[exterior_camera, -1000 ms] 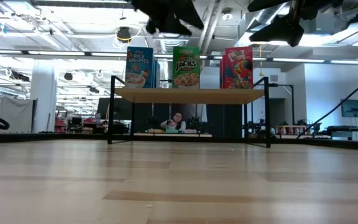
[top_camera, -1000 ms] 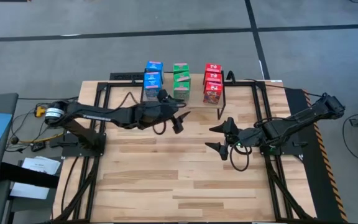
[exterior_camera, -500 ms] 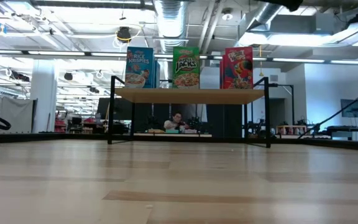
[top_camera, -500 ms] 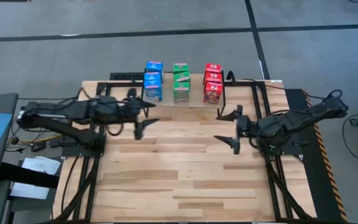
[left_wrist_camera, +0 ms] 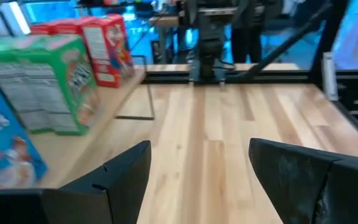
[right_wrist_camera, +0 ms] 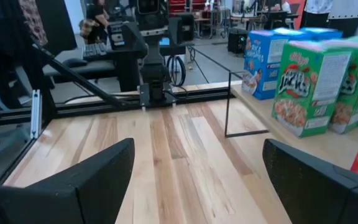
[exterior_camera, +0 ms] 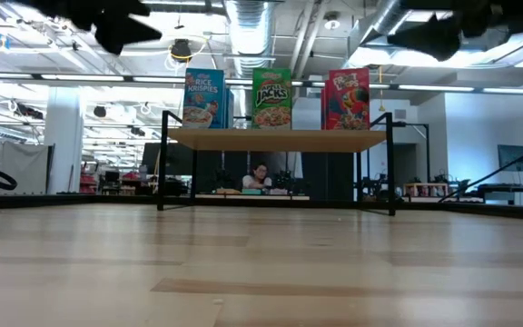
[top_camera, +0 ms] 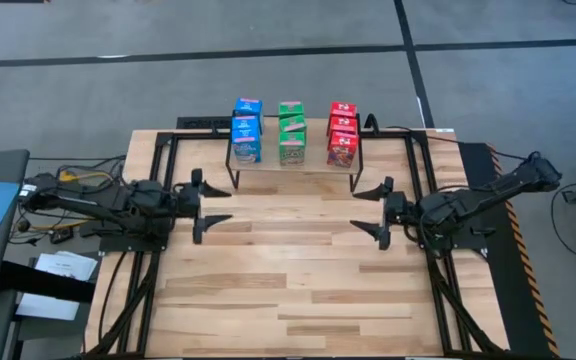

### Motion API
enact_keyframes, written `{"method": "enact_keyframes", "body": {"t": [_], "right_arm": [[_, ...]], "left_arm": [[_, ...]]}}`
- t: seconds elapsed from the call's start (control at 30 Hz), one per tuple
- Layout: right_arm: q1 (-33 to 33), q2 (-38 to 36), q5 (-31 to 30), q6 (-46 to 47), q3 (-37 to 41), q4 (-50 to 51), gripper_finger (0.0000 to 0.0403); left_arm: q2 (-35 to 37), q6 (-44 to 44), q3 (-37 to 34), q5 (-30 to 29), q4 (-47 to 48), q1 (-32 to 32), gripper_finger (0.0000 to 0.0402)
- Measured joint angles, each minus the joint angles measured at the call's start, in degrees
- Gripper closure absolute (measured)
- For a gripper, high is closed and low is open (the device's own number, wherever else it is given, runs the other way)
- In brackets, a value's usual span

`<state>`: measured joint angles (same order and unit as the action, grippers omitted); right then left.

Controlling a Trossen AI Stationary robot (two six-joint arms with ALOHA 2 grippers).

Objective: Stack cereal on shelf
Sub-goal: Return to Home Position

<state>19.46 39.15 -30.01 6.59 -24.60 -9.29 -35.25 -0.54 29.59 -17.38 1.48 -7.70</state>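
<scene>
The cereal boxes stand upright on the shelf (top_camera: 293, 160) at the table's far middle, in three rows: blue (top_camera: 246, 128), green (top_camera: 291, 130), red (top_camera: 341, 132). The low view shows them on the shelf board (exterior_camera: 275, 139), with blue (exterior_camera: 203, 98), green (exterior_camera: 271, 98) and red (exterior_camera: 348, 98) fronts. My left gripper (top_camera: 206, 204) hovers open and empty over the table's left side, well clear of the shelf. My right gripper (top_camera: 370, 209) hovers open and empty on the right. Each wrist view shows bare tabletop between the fingers.
The shelf's thin black legs (top_camera: 230, 175) stand on the slatted tabletop (top_camera: 288, 280). Black frame rails (top_camera: 423, 270) run along both table sides. The near half of the tabletop lies bare. Beyond the table, a person (exterior_camera: 260, 177) shows under the shelf.
My left gripper has drawn back from the blue and green boxes on the shelf toward the table's left edge, staying open and empty. My right gripper has rolled and shifted slightly toward the right edge. The boxes have stayed in place.
</scene>
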Motion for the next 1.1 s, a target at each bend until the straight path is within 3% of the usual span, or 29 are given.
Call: {"method": "enact_keyframes", "body": {"t": [0.3,0.57,0.83,1.1], "right_arm": [[0.0,-0.2,0.1,0.8,10.2,-12.5,0.0023],[0.0,-0.2,0.1,3.5,17.9,-22.7,0.0023],[-0.1,-0.2,0.1,3.5,23.6,-32.4,0.0023],[-0.1,-0.2,0.0,3.4,24.1,-33.2,0.0023]], "left_arm": [[6.9,4.2,-12.9,3.2,-5.4,0.0,0.0139],[11.3,4.9,-18.5,2.8,-6.2,0.0,0.0138],[14.8,4.3,-22.5,-2.5,-5.9,0.0,0.0138],[17.0,6.8,-27.5,-2.8,-8.0,0.0,0.0139]]}}
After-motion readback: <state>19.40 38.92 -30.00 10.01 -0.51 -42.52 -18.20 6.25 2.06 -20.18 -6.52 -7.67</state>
